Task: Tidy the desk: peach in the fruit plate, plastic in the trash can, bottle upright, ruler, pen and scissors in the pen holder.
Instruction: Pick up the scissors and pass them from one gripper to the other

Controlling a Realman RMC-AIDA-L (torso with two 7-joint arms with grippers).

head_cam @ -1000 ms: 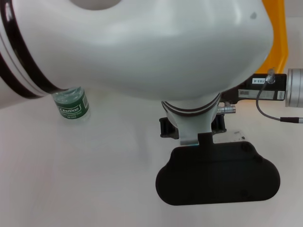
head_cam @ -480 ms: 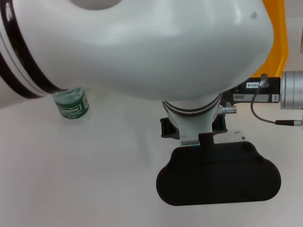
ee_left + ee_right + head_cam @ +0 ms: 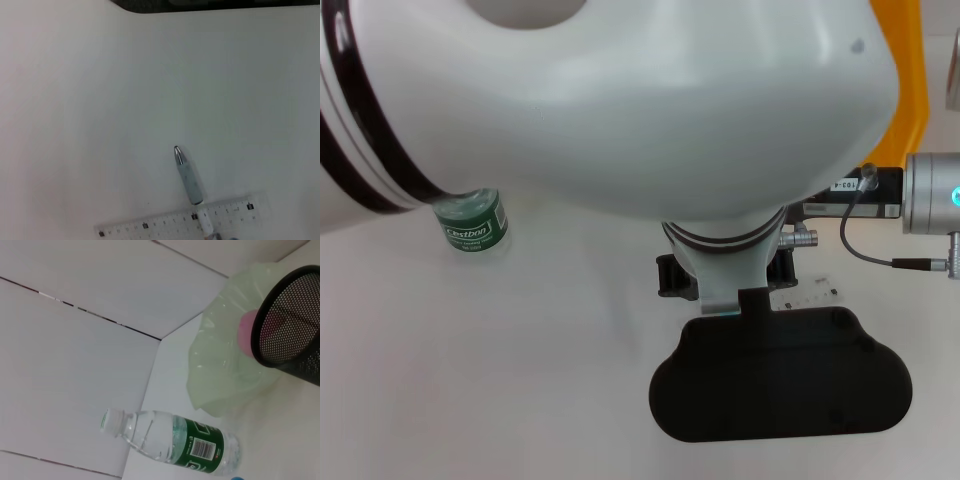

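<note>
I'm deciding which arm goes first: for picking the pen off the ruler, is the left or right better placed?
Probably the left. Its wrist camera looks straight down on the pen lying across the ruler on bare table. The right arm's camera faces elsewhere: the bottle, green plate and mesh holder.

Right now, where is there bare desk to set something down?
Bare white desk lies open below the green-labelled water bottle, beside the black camera housing. Occupied: silver-tipped pen crossing the clear plastic ruler.
</note>
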